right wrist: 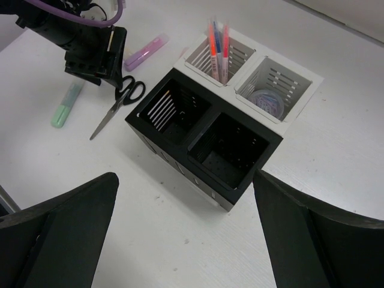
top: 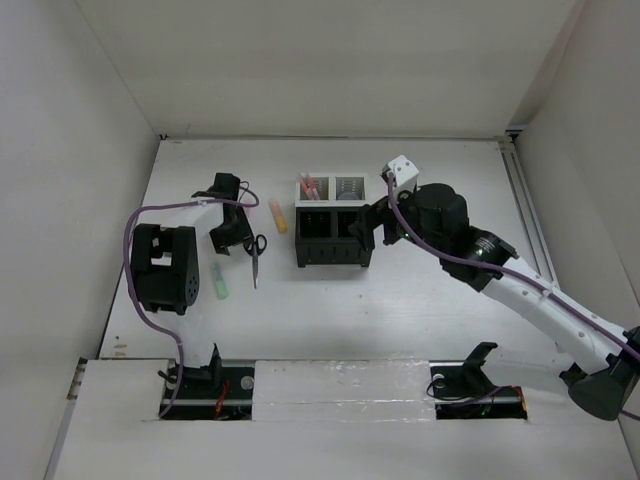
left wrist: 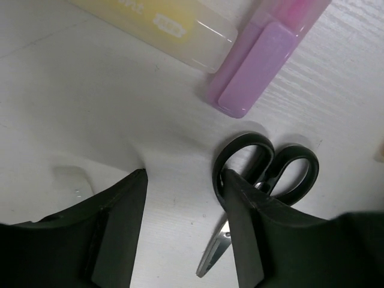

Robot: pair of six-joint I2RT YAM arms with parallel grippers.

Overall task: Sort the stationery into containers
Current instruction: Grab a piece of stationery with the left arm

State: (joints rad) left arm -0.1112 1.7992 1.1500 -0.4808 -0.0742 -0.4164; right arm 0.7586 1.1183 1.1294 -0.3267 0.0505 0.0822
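Note:
The mesh organiser [top: 333, 247] has two black compartments in front, both empty [right wrist: 174, 108], and two white ones behind. One white compartment holds thin pens [right wrist: 216, 45], the other a small round grey item [right wrist: 269, 100]. Black-handled scissors [left wrist: 270, 165] lie flat on the table [top: 255, 258]. My left gripper [left wrist: 184, 177] is open low over the table; its right finger [left wrist: 246, 228] covers part of the scissors' handle and part of the scissors is between the jaws. A pink highlighter [left wrist: 264, 54] and a yellow one [left wrist: 162, 27] lie just beyond. My right gripper [right wrist: 185, 177] is open and empty above the organiser's near side.
A green highlighter [top: 220, 285] lies left of the scissors, near the left arm's black body [top: 165, 265]. The yellow highlighter [top: 278, 216] lies between my left gripper [top: 232, 240] and the organiser. White walls enclose the table on three sides.

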